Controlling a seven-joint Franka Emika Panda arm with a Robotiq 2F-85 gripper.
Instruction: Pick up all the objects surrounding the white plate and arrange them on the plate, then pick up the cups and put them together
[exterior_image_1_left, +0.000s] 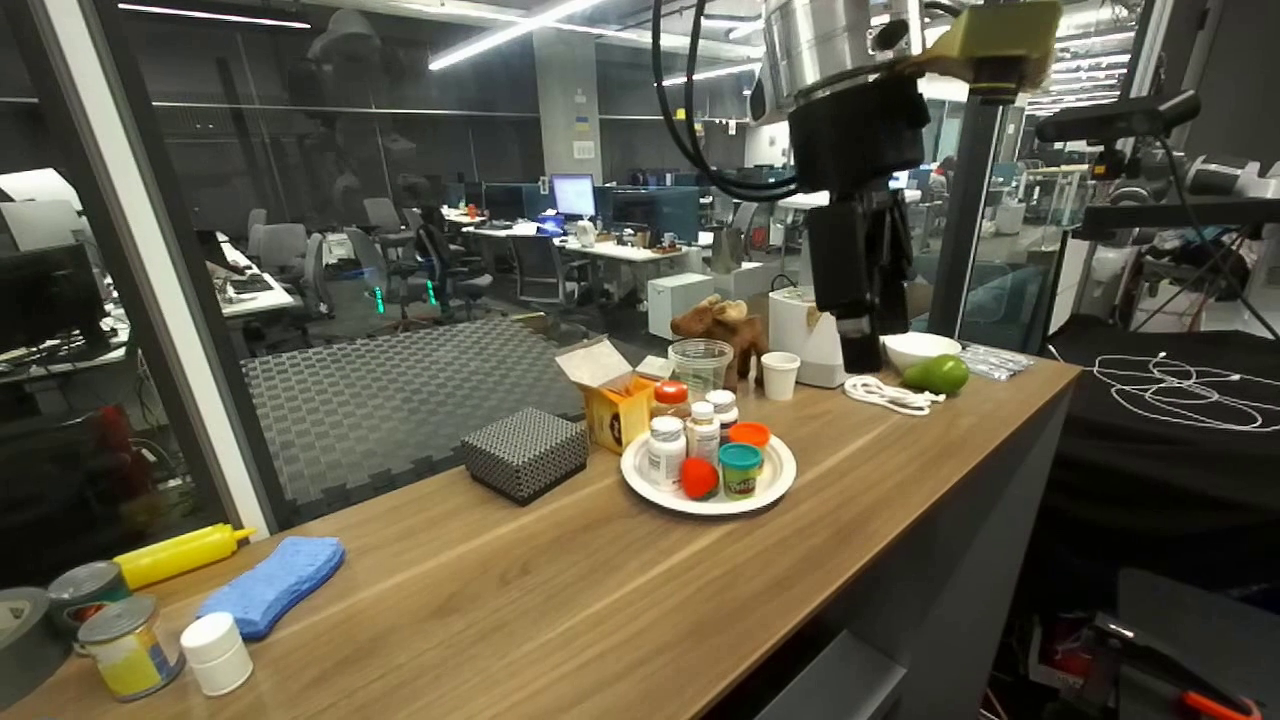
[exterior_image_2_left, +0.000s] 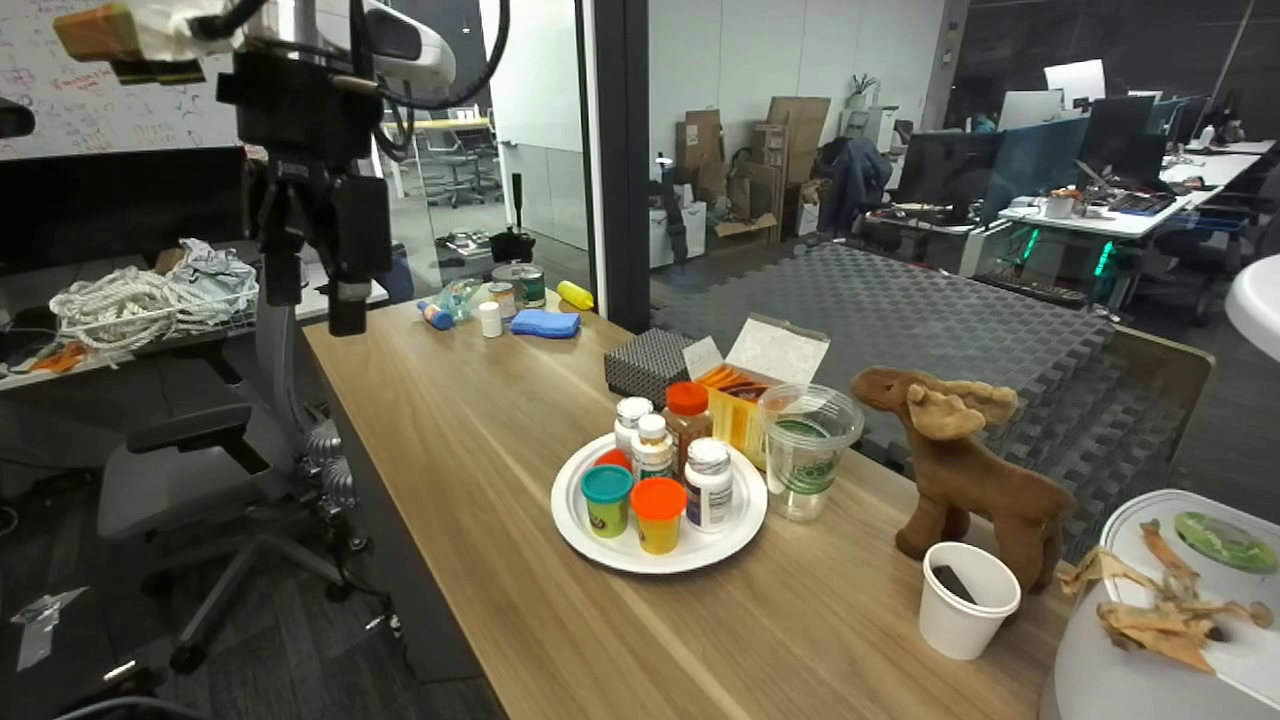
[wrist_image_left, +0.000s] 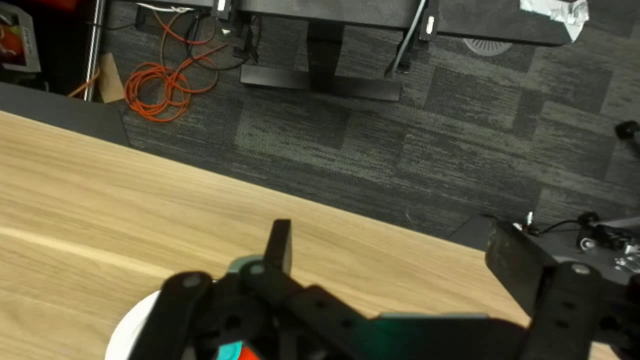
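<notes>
The round white plate (exterior_image_1_left: 715, 508) lies on the wooden counter, also in an exterior view (exterior_image_2_left: 572, 500). On it stand three white-capped bottles (exterior_image_2_left: 709, 490), a red-capped brownish jar (exterior_image_2_left: 688, 425), a teal-lidded tub (exterior_image_1_left: 740, 472), an orange-lidded tub (exterior_image_2_left: 658, 515) and a red-ended item (exterior_image_1_left: 699, 478). A clear plastic cup (exterior_image_2_left: 808, 460) and a white paper cup (exterior_image_2_left: 965, 605) stand beside the plate, apart. My gripper (exterior_image_1_left: 872, 335) is open and empty, high above the counter, also in an exterior view (exterior_image_2_left: 316, 300). In the wrist view (wrist_image_left: 395, 250) its fingers are wide apart; the plate's edge (wrist_image_left: 132, 320) shows.
An open orange carton (exterior_image_1_left: 618, 412) and grey patterned box (exterior_image_1_left: 526, 455) stand behind the plate. A toy moose (exterior_image_2_left: 960, 470) stands by the paper cup. Cans (exterior_image_1_left: 130, 645), a blue sponge (exterior_image_1_left: 275, 583) and a white jar (exterior_image_1_left: 216, 655) are at one end; a bowl (exterior_image_1_left: 918, 348) at the other.
</notes>
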